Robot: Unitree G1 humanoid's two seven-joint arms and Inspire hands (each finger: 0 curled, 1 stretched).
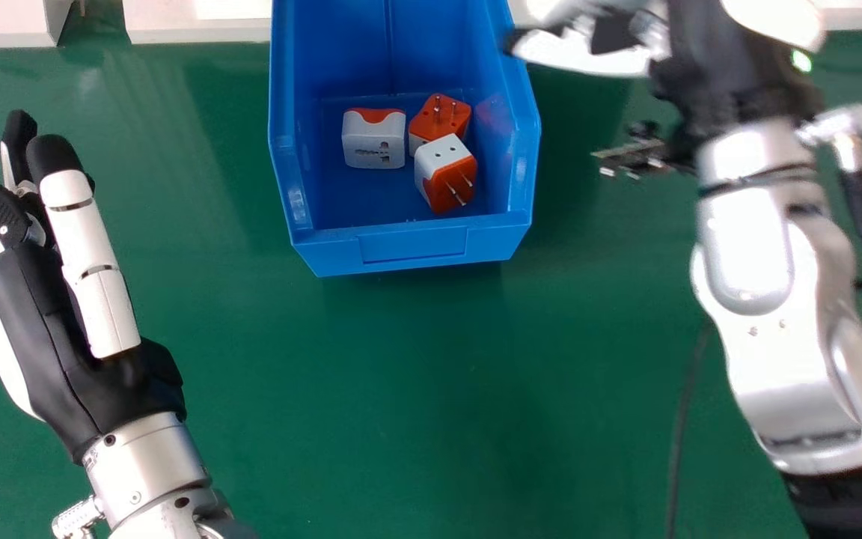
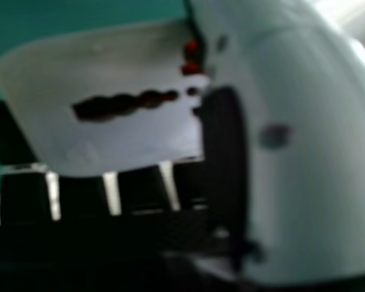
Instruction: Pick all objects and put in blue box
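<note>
In the head view the blue box holds a white adapter with an orange edge, an orange adapter and a white-and-orange adapter with its pins showing. My right hand is blurred, beyond the box's right wall at the top. The right hand view has my right hand with a white adapter pinched between its thumb and fingers; dark slots and a bit of red mark its face. My left hand is open and empty, left of the box.
The box stands on a green table. Pale framework runs along the table's far edge. A black cable lies beside my right forearm, and a small dark metallic item appears blurred below the right hand.
</note>
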